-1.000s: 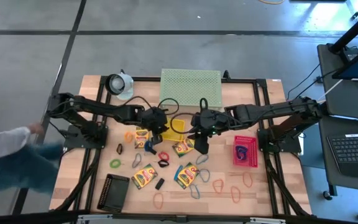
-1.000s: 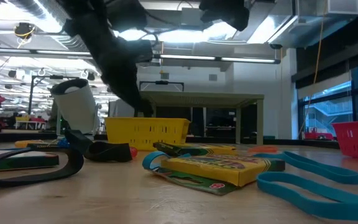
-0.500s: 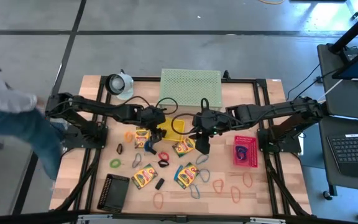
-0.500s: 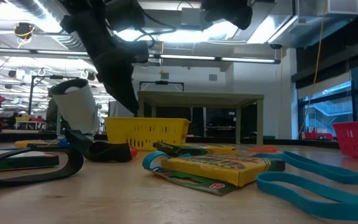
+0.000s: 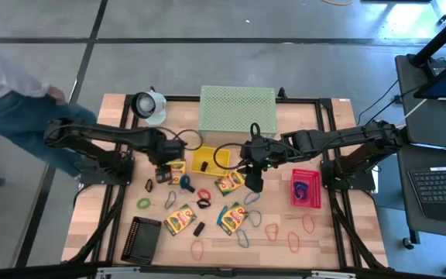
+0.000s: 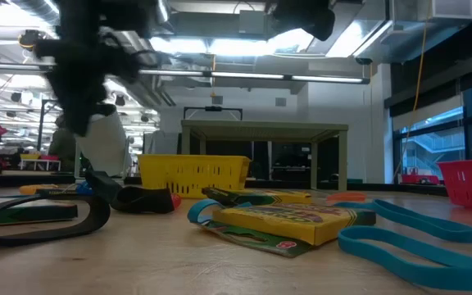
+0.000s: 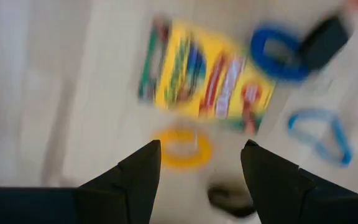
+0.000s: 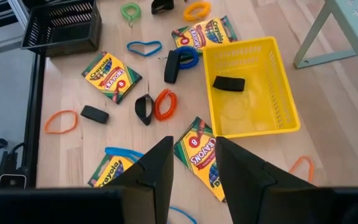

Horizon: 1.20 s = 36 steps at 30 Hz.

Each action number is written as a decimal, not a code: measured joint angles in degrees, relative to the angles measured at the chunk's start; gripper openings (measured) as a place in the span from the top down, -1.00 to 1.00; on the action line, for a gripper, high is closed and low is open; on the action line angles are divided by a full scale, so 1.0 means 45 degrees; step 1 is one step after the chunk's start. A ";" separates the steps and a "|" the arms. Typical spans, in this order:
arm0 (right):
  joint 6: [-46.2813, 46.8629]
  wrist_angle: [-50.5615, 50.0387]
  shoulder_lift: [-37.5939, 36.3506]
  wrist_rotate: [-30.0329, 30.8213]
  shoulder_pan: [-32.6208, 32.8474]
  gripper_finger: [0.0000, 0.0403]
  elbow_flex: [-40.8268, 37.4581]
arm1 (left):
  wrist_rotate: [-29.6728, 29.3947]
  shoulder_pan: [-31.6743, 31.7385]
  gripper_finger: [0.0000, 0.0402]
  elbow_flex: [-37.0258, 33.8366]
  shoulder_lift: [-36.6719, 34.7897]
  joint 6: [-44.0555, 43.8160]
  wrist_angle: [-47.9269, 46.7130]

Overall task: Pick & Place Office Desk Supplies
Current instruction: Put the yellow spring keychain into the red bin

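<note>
A small black clip (image 8: 229, 83) lies in the yellow mesh tray (image 8: 278, 93); left gripper (image 7: 201, 163) fingers apart and empty above a yellow crayon box (image 7: 207, 78), right gripper (image 8: 193, 163) parted, empty.

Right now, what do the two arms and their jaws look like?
Both arms are dark, jointed and slim, with black cables looping near the wrists. The left gripper and right gripper each end in two matte black, wedge-shaped jaws, with no markings visible.

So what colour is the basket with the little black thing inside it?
Yellow. The basket shows best in the right wrist view, with the black thing lying inside.
</note>
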 joint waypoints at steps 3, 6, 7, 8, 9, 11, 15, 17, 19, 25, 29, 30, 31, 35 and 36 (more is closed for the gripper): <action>0.0000 -0.0005 0.0000 -0.0002 0.0010 0.40 0.0000 | 0.0014 -0.0461 -0.08 -0.0959 -0.0599 -0.1338 0.0326; -0.0021 -0.0005 0.0000 0.0002 0.0082 0.40 0.0000 | -0.0022 -0.0882 -0.09 -0.1860 -0.1194 -0.2712 0.1182; -0.0112 -0.0005 0.0000 0.0009 0.0121 0.40 0.0000 | -0.0042 -0.1002 -0.09 -0.2105 -0.1377 -0.3143 0.1450; -0.0157 -0.0005 0.0000 0.0026 0.0158 0.40 0.0000 | -0.0120 -0.1129 -0.09 -0.2318 -0.1544 -0.3500 0.1695; -0.0199 -0.0005 0.0005 0.0035 0.0182 0.40 0.0000 | -0.0243 -0.1258 -0.09 -0.2544 -0.1680 -0.3846 0.1983; -0.0199 -0.0005 0.0005 0.0038 0.0209 0.40 0.0000 | -0.0398 -0.1534 -0.08 -0.2993 -0.1791 -0.4419 0.2365; -0.0233 -0.0010 0.0005 0.0042 0.0199 0.40 0.0000 | -0.0964 -0.2071 -0.05 -0.3752 -0.1700 -0.5520 0.2955; -0.0233 -0.0010 0.0005 0.0044 0.0197 0.40 0.0000 | -0.1057 -0.2274 -0.03 -0.4071 -0.1595 -0.5871 0.3332; -0.0233 -0.0010 0.0005 0.0039 0.0199 0.40 0.0000 | -0.1411 -0.2453 -0.01 -0.4247 -0.1476 -0.6105 0.3597; -0.0233 -0.0049 0.0005 0.0039 0.0199 0.40 0.0000 | -0.1946 -0.2695 0.05 -0.4641 -0.0933 -0.6096 0.4358; -0.0228 -0.0063 0.0005 0.0036 0.0199 0.40 0.0000 | -0.1855 -0.2709 0.08 -0.4641 -0.0306 -0.6060 0.4501; -0.0228 -0.0061 0.0005 0.0029 0.0199 0.40 0.0000 | -0.1856 -0.2716 0.09 -0.4628 -0.0149 -0.6060 0.4579; -0.0228 -0.0060 0.0005 0.0029 0.0199 0.40 0.0000 | -0.1848 -0.2719 0.11 -0.4622 0.0054 -0.6038 0.4666; -0.0223 -0.0063 0.0010 -0.0005 0.0199 0.40 0.0000 | -0.1792 -0.2724 0.17 -0.4618 0.0887 -0.5976 0.4854; -0.0223 -0.0063 0.0010 -0.0001 0.0199 0.40 0.0000 | -0.1764 -0.2724 0.20 -0.4618 0.1113 -0.5987 0.4791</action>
